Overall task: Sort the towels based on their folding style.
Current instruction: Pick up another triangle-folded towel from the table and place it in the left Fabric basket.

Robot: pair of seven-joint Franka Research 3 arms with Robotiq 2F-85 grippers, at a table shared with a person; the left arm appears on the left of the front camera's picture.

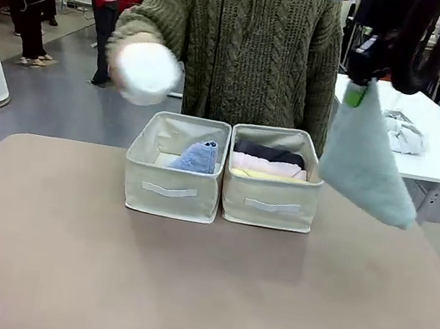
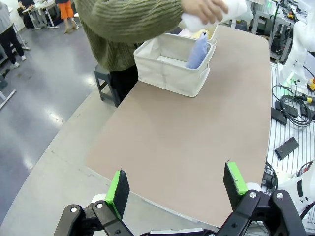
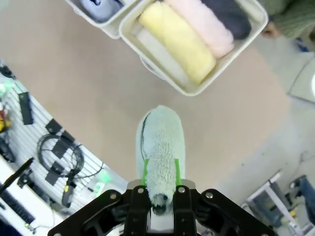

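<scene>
Right gripper [image 3: 160, 195] clamped on pale teal cone towel [image 1: 368, 164], hanging above-right of right box [image 1: 267, 210], yellow roll [image 3: 177, 46], pink roll [image 3: 202, 24], dark grey roll [image 3: 229, 14] inside it, blue cone [image 1: 196, 157] in left box [image 1: 168, 194] beside it, person's hand [image 2: 204, 9] holding white roll [image 1: 145, 73] above-left, left gripper [image 2: 176, 186] fingers spread wide, empty.

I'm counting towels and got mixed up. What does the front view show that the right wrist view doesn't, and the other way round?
Front view: a person's hand holding the white roll. Right wrist view: black cables beside the table. Both: the right claw gripping the teal towel, and the box with the yellow roll, pink roll and dark grey roll.
</scene>
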